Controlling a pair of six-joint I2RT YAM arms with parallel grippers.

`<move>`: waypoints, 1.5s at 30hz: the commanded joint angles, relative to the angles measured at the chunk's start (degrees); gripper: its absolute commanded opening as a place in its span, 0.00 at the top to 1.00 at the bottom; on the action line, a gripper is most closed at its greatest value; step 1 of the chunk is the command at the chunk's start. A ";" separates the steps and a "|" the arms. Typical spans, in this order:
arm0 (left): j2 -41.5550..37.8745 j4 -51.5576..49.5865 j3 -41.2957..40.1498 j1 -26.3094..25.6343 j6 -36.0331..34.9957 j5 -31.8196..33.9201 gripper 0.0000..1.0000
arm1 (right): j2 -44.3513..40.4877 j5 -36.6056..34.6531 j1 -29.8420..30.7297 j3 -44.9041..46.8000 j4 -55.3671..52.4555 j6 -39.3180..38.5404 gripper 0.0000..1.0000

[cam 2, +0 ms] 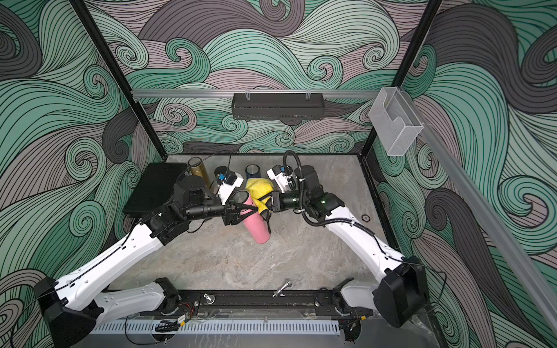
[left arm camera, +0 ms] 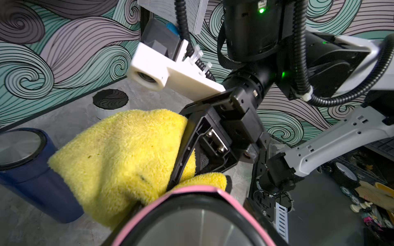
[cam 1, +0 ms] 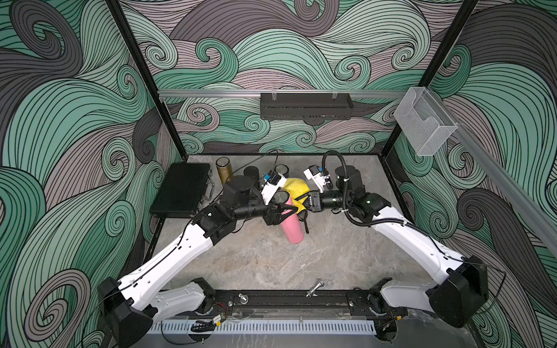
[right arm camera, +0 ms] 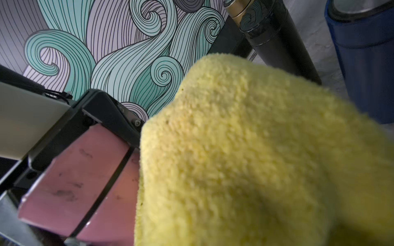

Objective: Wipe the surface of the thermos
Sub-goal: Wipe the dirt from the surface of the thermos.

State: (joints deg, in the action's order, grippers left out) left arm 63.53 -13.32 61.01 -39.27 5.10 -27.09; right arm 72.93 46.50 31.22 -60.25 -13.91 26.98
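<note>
The pink thermos (cam 1: 293, 230) (cam 2: 258, 230) leans tilted over the middle of the table, mouth up. My left gripper (cam 1: 278, 211) (cam 2: 238, 211) is shut around its upper body from the left. In the left wrist view its pink rim (left arm camera: 191, 189) fills the lower edge. A fluffy yellow cloth (cam 1: 297, 188) (cam 2: 259, 186) (left arm camera: 119, 153) (right arm camera: 245, 159) is bunched against the thermos near its mouth. My right gripper (cam 1: 302, 208) (cam 2: 265, 208) is shut on the cloth from the right, and one of its black fingers (left arm camera: 183, 153) crosses the cloth. The thermos's pink side (right arm camera: 74, 181) shows dark smudges.
A black case (cam 1: 182, 189) lies at the back left. Behind the arms stand a gold bottle (cam 1: 223, 170), a black tumbler (cam 1: 251, 173) and a dark blue tumbler (cam 2: 252, 171) (left arm camera: 32, 170). A small ring (cam 2: 365, 217) lies at the right. A black shelf (cam 1: 306, 105) hangs on the back wall.
</note>
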 commanded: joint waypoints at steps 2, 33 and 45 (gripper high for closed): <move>0.08 7.12 1.56 0.33 -1.15 1.58 1.00 | -4.46 -0.64 0.73 7.17 -5.26 -2.69 1.00; -1.86 14.57 2.24 0.33 27.37 12.34 1.00 | -13.95 -16.64 4.70 27.82 19.66 8.44 1.00; -3.49 13.01 -2.85 0.33 24.31 20.01 1.00 | -25.43 -18.81 4.92 26.22 10.75 7.33 1.00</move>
State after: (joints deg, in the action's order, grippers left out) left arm 61.19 -1.41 58.96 -39.13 30.74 -9.82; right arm 50.37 28.21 35.88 -31.20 -2.00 34.89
